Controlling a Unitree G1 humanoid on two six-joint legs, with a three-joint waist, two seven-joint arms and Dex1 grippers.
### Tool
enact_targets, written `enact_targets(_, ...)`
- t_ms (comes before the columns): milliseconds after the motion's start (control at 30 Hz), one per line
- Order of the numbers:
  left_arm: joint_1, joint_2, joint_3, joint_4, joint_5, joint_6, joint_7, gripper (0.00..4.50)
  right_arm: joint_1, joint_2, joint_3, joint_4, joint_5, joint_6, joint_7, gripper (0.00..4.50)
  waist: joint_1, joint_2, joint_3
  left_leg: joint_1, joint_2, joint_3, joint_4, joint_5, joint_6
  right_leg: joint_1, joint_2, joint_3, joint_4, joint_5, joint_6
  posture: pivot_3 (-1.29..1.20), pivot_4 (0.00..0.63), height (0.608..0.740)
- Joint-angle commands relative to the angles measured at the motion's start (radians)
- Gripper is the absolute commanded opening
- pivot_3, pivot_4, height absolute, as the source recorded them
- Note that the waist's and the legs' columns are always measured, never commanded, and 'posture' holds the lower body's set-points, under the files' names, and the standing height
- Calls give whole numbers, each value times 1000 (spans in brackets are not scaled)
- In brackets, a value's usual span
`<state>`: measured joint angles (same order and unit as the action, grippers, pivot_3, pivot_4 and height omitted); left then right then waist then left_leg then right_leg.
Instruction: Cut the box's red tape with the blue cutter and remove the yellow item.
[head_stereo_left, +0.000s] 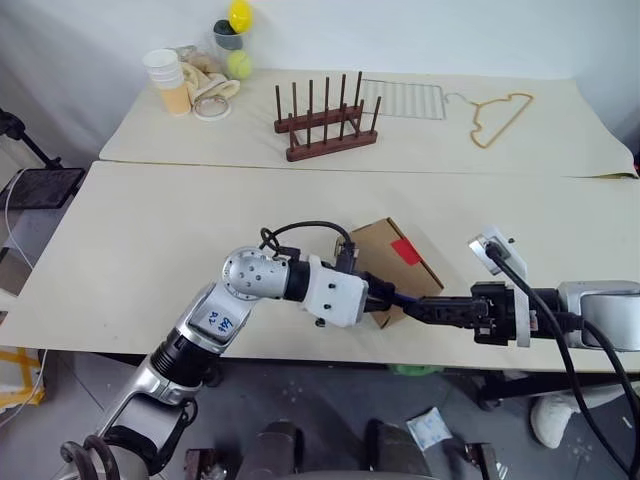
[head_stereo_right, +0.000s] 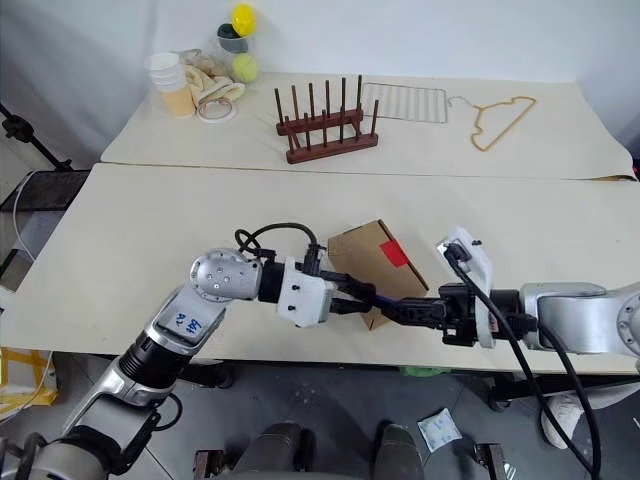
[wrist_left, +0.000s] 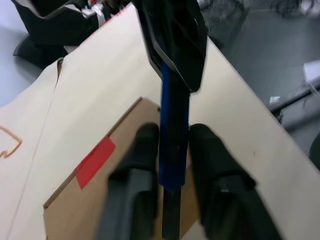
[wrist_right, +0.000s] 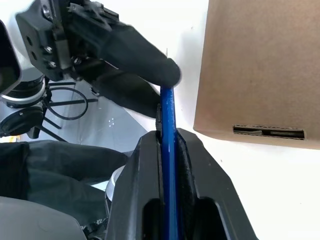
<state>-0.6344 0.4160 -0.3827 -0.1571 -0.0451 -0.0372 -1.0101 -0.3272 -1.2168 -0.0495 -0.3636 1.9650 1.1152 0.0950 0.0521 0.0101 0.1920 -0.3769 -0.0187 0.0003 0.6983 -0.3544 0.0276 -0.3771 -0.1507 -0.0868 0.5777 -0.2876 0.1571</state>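
The brown box (head_stereo_left: 385, 250) lies near the table's front edge with its red tape (head_stereo_left: 405, 250) on top, flaps closed. In front of it, over the edge, both grippers meet on the blue cutter (wrist_left: 174, 125). My left gripper (head_stereo_left: 388, 295) comes from the left, and its fingers (wrist_left: 142, 155) press the cutter from both sides. From the right, my right gripper (head_stereo_left: 415, 308) is shut on the other end of the cutter (wrist_right: 167, 130). The yellow item is hidden.
On the far table stand a wooden peg rack (head_stereo_left: 327, 125), a wire grid (head_stereo_left: 403, 98), a tan hanger (head_stereo_left: 500, 118), stacked cups (head_stereo_left: 170, 80), a tennis ball (head_stereo_left: 238, 65) and a smooth yellow ball (head_stereo_left: 240, 15). The near table (head_stereo_left: 150, 260) is bare left of the box.
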Motion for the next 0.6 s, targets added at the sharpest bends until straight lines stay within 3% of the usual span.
enact_targets(33,26,60,80,-79,-153,53,-90,2293,11,-51,-76,-9,7,10,58,62,-1,0,0,0,0,0,0,0,0,0,0,0,0,0,0,0,150,740)
enact_targets(133,67,177,150,-98,-284,106,-224,3171,37,-87,-129,-11,7,11,84,62,-8,1,0,0,2,0,0,0,0,0,1,-1,0,0,0,0,150,740)
enact_targets(233,89,263,206,-76,-363,172,-292,3212,65,-112,-180,-14,7,13,122,62,-9,1,0,0,2,0,0,0,-1,0,1,-1,1,0,0,0,150,740)
enact_targets(333,64,330,306,59,-431,256,-331,3212,120,-135,-294,-15,7,24,161,62,-1,1,0,0,1,0,0,0,0,0,1,0,1,0,-1,0,150,740)
enact_targets(467,-58,251,322,259,-398,272,-251,2355,259,-185,-520,21,7,82,27,62,12,0,0,0,0,-2,1,1,1,0,1,-1,2,0,-1,0,150,740)
enact_targets(600,-151,134,263,335,-332,287,-187,1152,311,-206,-630,10,-34,83,-90,62,17,0,0,0,-2,0,0,0,2,0,-1,-1,2,1,0,0,150,740)
